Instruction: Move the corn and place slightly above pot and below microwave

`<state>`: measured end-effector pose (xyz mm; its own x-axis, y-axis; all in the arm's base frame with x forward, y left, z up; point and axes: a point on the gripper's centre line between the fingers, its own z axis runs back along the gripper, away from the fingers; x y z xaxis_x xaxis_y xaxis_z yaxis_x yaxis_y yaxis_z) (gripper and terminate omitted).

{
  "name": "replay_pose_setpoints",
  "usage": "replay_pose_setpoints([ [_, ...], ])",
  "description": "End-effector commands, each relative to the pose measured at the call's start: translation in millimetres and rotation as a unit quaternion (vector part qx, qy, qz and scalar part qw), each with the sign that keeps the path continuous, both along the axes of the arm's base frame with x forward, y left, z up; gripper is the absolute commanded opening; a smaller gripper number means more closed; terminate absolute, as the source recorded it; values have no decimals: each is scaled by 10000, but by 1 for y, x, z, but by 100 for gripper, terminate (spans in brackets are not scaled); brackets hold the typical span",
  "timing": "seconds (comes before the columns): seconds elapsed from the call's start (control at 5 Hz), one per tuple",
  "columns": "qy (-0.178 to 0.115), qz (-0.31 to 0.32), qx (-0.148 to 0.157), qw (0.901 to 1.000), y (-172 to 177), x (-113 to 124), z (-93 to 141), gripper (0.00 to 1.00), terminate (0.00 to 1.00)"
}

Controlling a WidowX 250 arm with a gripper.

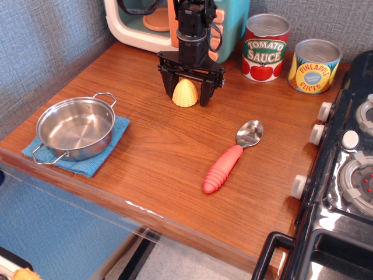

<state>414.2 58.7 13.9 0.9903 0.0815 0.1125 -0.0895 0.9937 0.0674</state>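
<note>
My pincer (pixel 186 92) is spread wide, with one black finger on each side of the corn (pixel 185 93). The fingers are low, close to the wood, but they are not squeezing the corn yet. I think this is the grab step.

Now from big to small. The brown table (pixel 163 157) holds everything. The black stove (pixel 344 175) sits at the right edge. The microwave (pixel 230 26) is at the back, teal with pink buttons, right behind my arm. The pot (pixel 74 128) is shiny and sits on a blue cloth (pixel 113 137) at the front left, well apart from the corn. Two cans stand at the back right, the tomato sauce can (pixel 266 48) and the pineapple can (pixel 315 66). A spoon (pixel 230 157) with a red handle lies in the middle. The corn is the smallest thing.

Next I should press the fingers together gently on the corn, lift it, and carry it left, to the bare wood between pot and microwave.
</note>
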Motion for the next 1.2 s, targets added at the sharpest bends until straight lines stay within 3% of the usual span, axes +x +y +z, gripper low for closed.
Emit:
replay_pose_setpoints([
  [0.0,-278,-27,-22,9996,6,2,27,0,0],
  [0.2,-529,-25,-211,9984,6,10,47,0,0],
  [0.4,-940,54,-317,9951,12,23,83,0,0],
  [0.6,-1153,379,-256,9923,40,29,103,0,0],
  [1.0,-943,898,-38,9915,106,10,88,0,0],
])
